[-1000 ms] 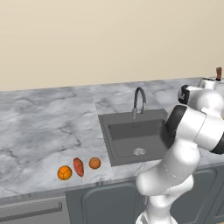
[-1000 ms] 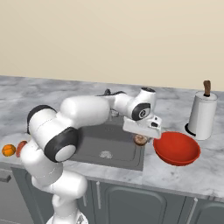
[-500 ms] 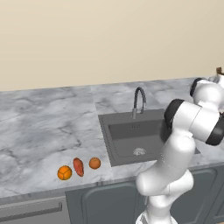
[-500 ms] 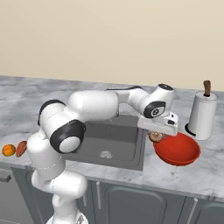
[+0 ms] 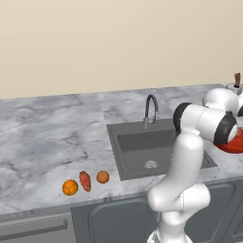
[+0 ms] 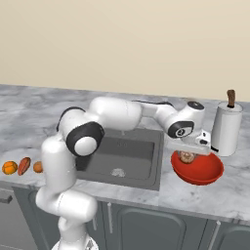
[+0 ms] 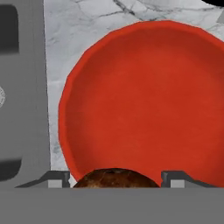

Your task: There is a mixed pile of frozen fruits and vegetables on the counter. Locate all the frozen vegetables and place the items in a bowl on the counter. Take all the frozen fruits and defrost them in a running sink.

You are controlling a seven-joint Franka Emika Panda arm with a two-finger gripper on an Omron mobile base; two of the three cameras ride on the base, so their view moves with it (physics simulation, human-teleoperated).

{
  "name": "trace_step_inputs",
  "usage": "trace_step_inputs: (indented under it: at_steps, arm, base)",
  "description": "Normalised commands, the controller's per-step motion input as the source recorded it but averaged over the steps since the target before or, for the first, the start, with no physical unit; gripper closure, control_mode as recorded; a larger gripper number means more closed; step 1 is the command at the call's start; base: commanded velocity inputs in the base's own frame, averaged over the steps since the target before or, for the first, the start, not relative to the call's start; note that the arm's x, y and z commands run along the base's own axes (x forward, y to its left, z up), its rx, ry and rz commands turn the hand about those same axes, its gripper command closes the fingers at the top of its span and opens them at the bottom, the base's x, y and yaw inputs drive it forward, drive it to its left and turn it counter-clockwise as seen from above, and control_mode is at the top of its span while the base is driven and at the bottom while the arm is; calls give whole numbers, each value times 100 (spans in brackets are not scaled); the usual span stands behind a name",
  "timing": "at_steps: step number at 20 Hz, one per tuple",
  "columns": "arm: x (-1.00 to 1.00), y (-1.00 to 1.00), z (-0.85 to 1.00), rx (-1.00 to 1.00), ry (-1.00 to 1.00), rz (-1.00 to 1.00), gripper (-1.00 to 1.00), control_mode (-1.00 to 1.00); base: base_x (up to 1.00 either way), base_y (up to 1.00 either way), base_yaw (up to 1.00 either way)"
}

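Mushroom [image 6: 187,156] sits gripped between the fingers [image 7: 114,180], having just swung from the sink [image 6: 128,157] to above the red bowl [image 6: 197,172], seemingly toward its 9 o'clock side; release comes next. Three items wait on the desk [image 5: 47,142].

The marble bench [image 5: 42,137] carries two orange balls [image 5: 70,187] [image 5: 102,177] flanking a reddish oblong piece [image 5: 85,181] at 7 o'clock; the red bowl [image 6: 197,172] and white cylinder [image 6: 225,131] sit at 3 o'clock.
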Motion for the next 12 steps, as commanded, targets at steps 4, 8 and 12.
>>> trace_step_inputs:
  at_steps: [4,8,12]
  arm:
    - [0,-30,-23,-5,-1,1,100,-100]
    - [0,-2,-43,-13,3,0,100,-100]
    - [0,7,-29,-3,9,0,-100,-100]
  base:
    - [0,0,0]
    - [0,0,0]
    - [0,0,0]
